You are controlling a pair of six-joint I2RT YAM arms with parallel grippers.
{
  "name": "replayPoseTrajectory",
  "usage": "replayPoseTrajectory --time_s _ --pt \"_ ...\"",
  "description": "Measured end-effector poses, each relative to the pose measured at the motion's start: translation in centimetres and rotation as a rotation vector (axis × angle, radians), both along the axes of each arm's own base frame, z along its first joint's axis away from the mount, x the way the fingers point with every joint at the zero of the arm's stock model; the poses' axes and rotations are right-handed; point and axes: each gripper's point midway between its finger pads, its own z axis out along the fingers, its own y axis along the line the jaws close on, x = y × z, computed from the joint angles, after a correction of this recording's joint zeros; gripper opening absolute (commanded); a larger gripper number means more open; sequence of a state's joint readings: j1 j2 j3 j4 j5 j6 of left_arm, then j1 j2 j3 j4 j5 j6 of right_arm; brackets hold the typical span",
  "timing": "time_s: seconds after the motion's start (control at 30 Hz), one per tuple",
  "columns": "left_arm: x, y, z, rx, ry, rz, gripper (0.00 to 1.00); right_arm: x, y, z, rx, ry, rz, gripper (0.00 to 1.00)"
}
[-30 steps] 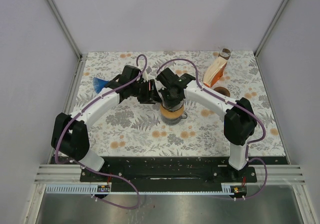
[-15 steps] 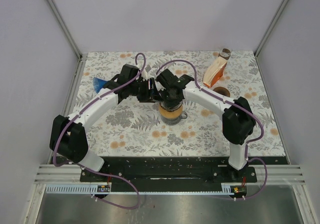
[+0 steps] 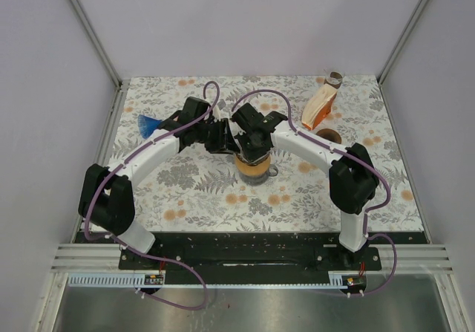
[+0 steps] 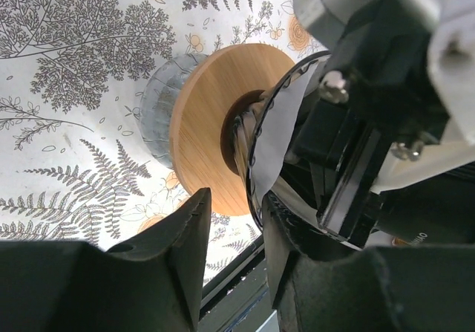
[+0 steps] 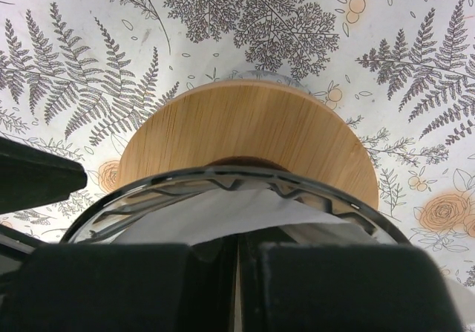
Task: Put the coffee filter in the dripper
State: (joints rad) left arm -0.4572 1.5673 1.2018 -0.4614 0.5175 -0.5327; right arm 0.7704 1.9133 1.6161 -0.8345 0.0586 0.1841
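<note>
The dripper (image 3: pixel 254 170), a glass cone with a round wooden collar (image 5: pixel 245 124), stands on a glass cup at the table's middle. My right gripper (image 3: pixel 251 146) is right above it, shut on the white coffee filter (image 5: pixel 223 213). The filter hangs inside the dripper's dark rim (image 5: pixel 245 174). In the left wrist view the filter (image 4: pixel 278 131) shows within the rim, above the collar (image 4: pixel 215 116). My left gripper (image 4: pixel 236 228) is open at the dripper's left side (image 3: pixel 223 135), with its right finger close to the rim and the edge of the rim and filter between its fingers.
An orange and white pack of paper filters lies at the back right with a small brown cylinder (image 3: pixel 335 77) behind it and a brown ring (image 3: pixel 330 135) in front. A blue object (image 3: pixel 147 124) lies at the back left. Both arms crowd over the cup.
Both grippers have sunk slightly over the dripper. The right gripper still holds the filter and the dripper has not moved.
</note>
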Motion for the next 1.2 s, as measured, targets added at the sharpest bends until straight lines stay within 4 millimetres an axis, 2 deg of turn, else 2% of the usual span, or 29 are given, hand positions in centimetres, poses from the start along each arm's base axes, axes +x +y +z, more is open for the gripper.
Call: replayPoseTrajectory --time_s 0.27,0.37,0.63,0.93,1.2 --pt "0.0 0.0 -0.2 0.002 0.004 0.000 0.34 0.0 -0.1 0.6 0.006 -0.012 0.008 0.00" --pt "0.0 0.0 -0.2 0.002 0.004 0.000 0.34 -0.1 -0.2 1.6 0.015 -0.029 0.016 0.00" --pt "0.0 0.0 -0.2 0.002 0.003 0.001 0.34 0.1 -0.3 5.8 0.066 -0.107 0.041 0.01" --pt "0.1 0.1 -0.2 0.010 -0.001 -0.002 0.47 -0.1 -0.8 8.6 0.090 -0.167 0.069 0.03" --pt "0.5 0.1 0.7 0.013 -0.033 -0.007 0.57 -0.6 -1.5 11.9 0.128 -0.241 0.103 0.05"
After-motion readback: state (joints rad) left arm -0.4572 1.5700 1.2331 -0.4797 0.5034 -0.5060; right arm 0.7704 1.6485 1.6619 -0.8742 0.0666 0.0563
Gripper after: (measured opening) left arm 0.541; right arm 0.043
